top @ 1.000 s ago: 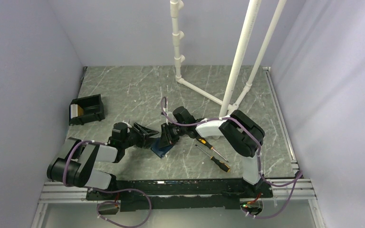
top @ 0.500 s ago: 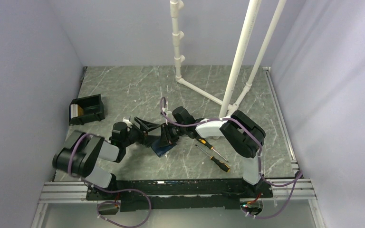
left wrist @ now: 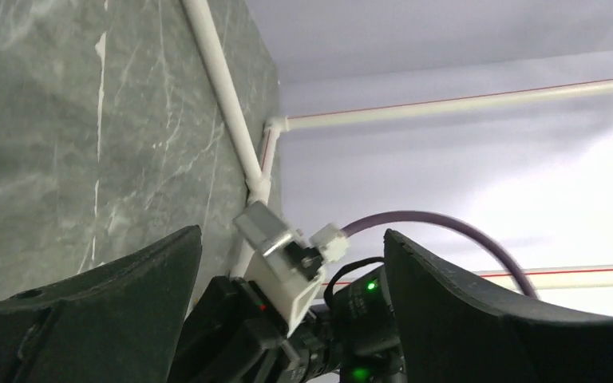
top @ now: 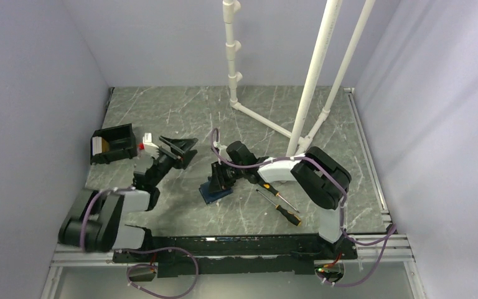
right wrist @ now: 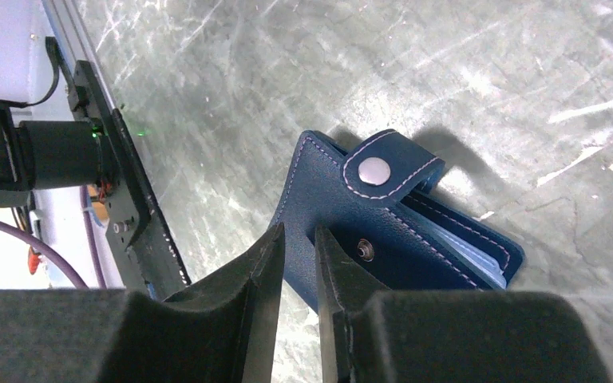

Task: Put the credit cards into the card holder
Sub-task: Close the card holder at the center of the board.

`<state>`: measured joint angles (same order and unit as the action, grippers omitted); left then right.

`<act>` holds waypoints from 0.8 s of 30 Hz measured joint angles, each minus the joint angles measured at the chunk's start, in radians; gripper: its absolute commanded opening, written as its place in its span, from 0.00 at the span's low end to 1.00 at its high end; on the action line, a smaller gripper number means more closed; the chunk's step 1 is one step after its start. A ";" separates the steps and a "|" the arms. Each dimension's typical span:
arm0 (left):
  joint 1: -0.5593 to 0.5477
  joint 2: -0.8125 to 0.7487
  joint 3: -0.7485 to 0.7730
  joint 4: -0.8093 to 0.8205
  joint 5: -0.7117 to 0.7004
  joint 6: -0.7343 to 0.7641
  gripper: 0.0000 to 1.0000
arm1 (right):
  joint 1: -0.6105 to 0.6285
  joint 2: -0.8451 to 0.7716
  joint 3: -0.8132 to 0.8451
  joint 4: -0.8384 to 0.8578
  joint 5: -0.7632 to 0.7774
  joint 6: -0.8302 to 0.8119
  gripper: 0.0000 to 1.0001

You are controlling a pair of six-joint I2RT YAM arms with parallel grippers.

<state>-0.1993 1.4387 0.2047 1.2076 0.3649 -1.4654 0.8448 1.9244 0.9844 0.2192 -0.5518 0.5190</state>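
The navy-blue card holder (top: 215,192) lies partly open on the marble table, its clasp tab up; the right wrist view shows it (right wrist: 403,239) with light blue pockets inside. My right gripper (top: 216,179) is low over it, and its nearly closed fingers pinch the near cover edge (right wrist: 297,233). My left gripper (top: 178,147) is open and empty, raised and to the left of the holder; its fingers (left wrist: 479,319) frame the right arm's wrist. The credit cards (top: 101,146) show as an orange-yellow and pale stack in the black box.
The black open-topped box (top: 117,142) stands at the left edge. Two orange-handled screwdrivers (top: 280,208) lie right of the holder. A white PVC pipe frame (top: 311,81) rises from the table's back middle. Walls close in both sides.
My left gripper has pulled away from the card holder, moving left and toward the back and lifting, still open. The right gripper stays on the holder.
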 measured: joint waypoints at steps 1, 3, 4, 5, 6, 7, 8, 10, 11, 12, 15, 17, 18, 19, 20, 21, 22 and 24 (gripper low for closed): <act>0.007 -0.068 0.014 -0.069 -0.001 0.025 0.92 | 0.001 -0.005 -0.002 -0.003 0.005 -0.003 0.28; 0.016 -0.214 0.087 -0.335 -0.001 0.105 0.95 | 0.003 -0.021 -0.005 -0.024 0.024 -0.010 0.29; 0.016 -0.283 0.145 -0.495 0.000 0.157 0.96 | 0.003 -0.031 -0.005 -0.043 0.034 -0.016 0.30; 0.016 -0.328 0.185 -0.600 0.005 0.201 0.95 | 0.003 -0.042 -0.004 -0.068 0.046 -0.024 0.32; 0.016 -0.359 0.211 -0.676 0.010 0.235 0.93 | 0.003 -0.051 -0.002 -0.093 0.055 -0.033 0.36; 0.016 -0.389 0.230 -0.759 0.024 0.278 0.91 | 0.002 -0.060 0.001 -0.121 0.062 -0.042 0.38; 0.016 -0.404 0.235 -0.815 0.040 0.309 0.91 | 0.002 -0.065 0.004 -0.139 0.064 -0.045 0.41; 0.008 -0.397 0.222 -0.891 0.084 0.366 0.92 | 0.000 -0.079 0.006 -0.172 0.064 -0.052 0.43; -0.002 -0.377 0.209 -0.916 0.106 0.390 0.93 | -0.001 -0.087 0.006 -0.191 0.062 -0.055 0.44; -0.020 -0.346 0.196 -0.947 0.126 0.418 0.93 | -0.002 -0.096 0.006 -0.212 0.061 -0.056 0.45; -0.104 -0.256 0.192 -1.052 0.158 0.513 0.90 | -0.008 -0.126 0.006 -0.294 0.065 -0.056 0.46; -0.165 -0.214 0.216 -1.122 0.150 0.573 0.85 | -0.010 -0.146 0.004 -0.348 0.076 -0.059 0.46; -0.196 -0.187 0.240 -1.157 0.138 0.604 0.84 | -0.010 -0.157 0.001 -0.373 0.083 -0.063 0.46; -0.226 -0.158 0.270 -1.191 0.125 0.637 0.84 | -0.010 -0.164 -0.001 -0.393 0.086 -0.065 0.45; -0.246 -0.136 0.293 -1.209 0.113 0.657 0.84 | -0.012 -0.171 -0.004 -0.406 0.091 -0.067 0.45; -0.261 -0.115 0.313 -1.220 0.105 0.678 0.83 | -0.013 -0.175 -0.006 -0.414 0.097 -0.068 0.44; -0.268 -0.101 0.323 -1.222 0.100 0.694 0.80 | -0.013 -0.182 -0.009 -0.423 0.100 -0.069 0.43; -0.286 -0.064 0.337 -1.226 0.089 0.723 0.73 | -0.013 -0.192 -0.017 -0.437 0.105 -0.072 0.41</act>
<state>-0.4850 1.3743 0.5415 -0.0185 0.4534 -0.7425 0.8318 1.7321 0.9672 -0.2176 -0.4469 0.4469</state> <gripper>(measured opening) 0.813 0.435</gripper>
